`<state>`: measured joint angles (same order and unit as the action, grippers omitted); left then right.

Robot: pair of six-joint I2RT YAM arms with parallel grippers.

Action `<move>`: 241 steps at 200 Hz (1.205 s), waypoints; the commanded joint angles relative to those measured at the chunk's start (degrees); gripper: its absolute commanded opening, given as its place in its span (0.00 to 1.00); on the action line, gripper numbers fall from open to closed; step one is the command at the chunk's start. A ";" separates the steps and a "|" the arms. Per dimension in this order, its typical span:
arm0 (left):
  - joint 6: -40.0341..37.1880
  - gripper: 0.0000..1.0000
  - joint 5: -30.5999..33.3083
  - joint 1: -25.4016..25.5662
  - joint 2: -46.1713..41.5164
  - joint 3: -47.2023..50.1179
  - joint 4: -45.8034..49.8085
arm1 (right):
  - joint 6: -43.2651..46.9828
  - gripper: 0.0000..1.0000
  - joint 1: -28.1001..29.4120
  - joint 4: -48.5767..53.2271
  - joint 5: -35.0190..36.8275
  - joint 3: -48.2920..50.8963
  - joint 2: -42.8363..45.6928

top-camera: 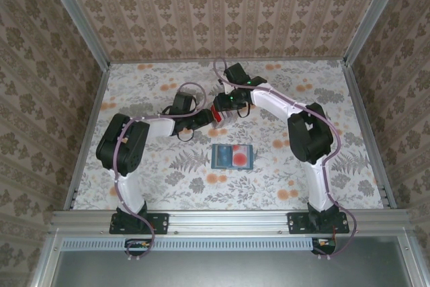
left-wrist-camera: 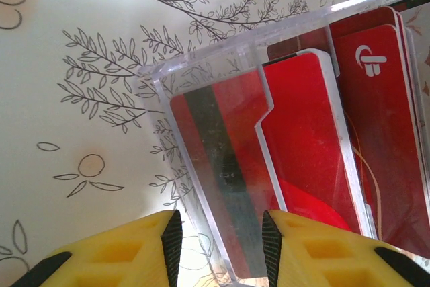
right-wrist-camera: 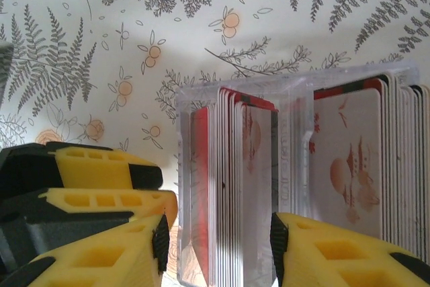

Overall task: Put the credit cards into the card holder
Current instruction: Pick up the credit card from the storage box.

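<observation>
Left gripper [left-wrist-camera: 220, 240] and right gripper [right-wrist-camera: 218, 240], both mine, straddle half open the clear box [left-wrist-camera: 228, 55] of credit cards [left-wrist-camera: 302, 139] on the floral table [top-camera: 154, 166], patterned walls [top-camera: 228, 5] around, card holder [top-camera: 232, 156] lying near.

Bright, even light with soft shadows; wrist views look washed-out and blur close up.

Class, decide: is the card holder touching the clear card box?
Apart. The top view shows a strip of patterned table between the card holder and the clear card box.
</observation>
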<state>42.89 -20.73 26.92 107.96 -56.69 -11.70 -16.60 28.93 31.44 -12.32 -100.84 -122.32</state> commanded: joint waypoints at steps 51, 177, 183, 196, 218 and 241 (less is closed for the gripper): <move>2.12 0.39 -1.07 -0.29 1.10 -0.58 -3.53 | 1.78 0.47 1.70 3.69 4.40 -4.61 -4.01; 3.22 0.39 -0.98 -0.11 1.02 1.60 -5.72 | 0.52 0.46 2.80 2.57 3.33 -3.49 -0.49; 3.17 0.39 -1.00 -0.11 1.02 1.62 -5.77 | 0.55 0.46 2.72 2.49 3.42 -3.37 -0.38; 3.33 0.39 -0.99 -0.11 0.87 1.82 -5.71 | 0.52 0.45 2.71 2.48 3.59 -3.23 -0.21; 3.35 0.39 -0.91 -0.07 0.60 2.08 -5.86 | 0.60 0.43 2.65 2.42 3.79 -2.93 0.06; 3.35 0.39 -0.70 0.05 0.28 2.18 -5.61 | 0.60 0.42 2.46 2.40 3.80 -2.76 0.29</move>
<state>45.50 -21.41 26.92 108.40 -55.48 -16.38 -16.03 30.98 33.45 -8.08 -104.03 -125.23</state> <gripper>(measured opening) 0.388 0.425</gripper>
